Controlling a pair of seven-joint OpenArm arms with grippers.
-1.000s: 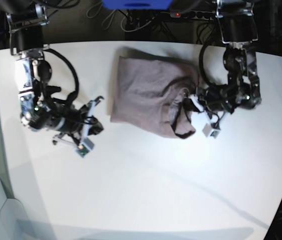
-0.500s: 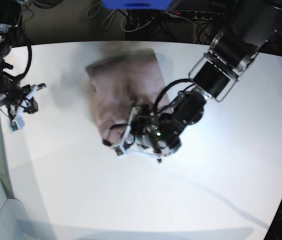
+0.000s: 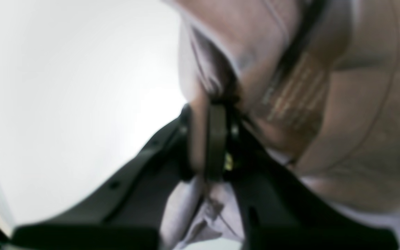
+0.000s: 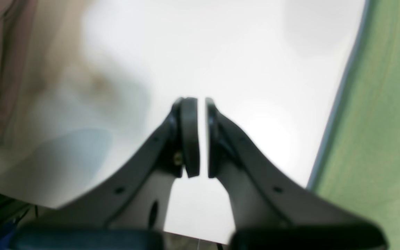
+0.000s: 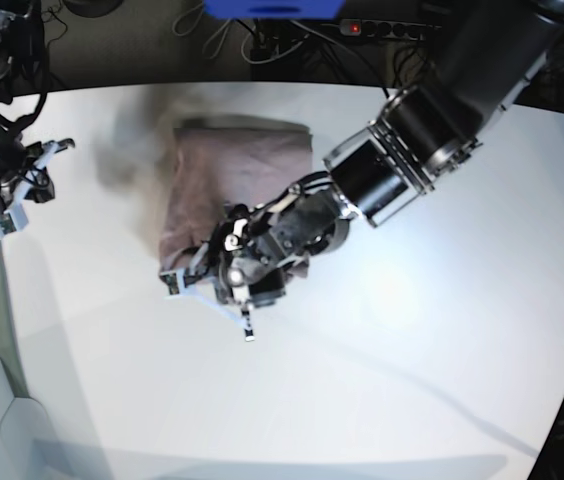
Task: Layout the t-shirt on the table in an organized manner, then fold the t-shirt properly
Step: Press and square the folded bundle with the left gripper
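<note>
The white table [image 5: 382, 380] fills the scene; the mauve t-shirt [image 5: 237, 175] lies bunched on its far middle part. The left gripper [image 3: 217, 114] at the shirt's near edge is clenched on a fold of the cloth; the right gripper [image 4: 201, 104], well off the shirt near the table's edge, is closed with nothing in it.

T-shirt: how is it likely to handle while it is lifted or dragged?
Likely floppy: the t-shirt bunches and creases where the left end effector pinches it. Probably light, since one pinch gathers several layers. It may drag rather than slide flat across the table.
</note>
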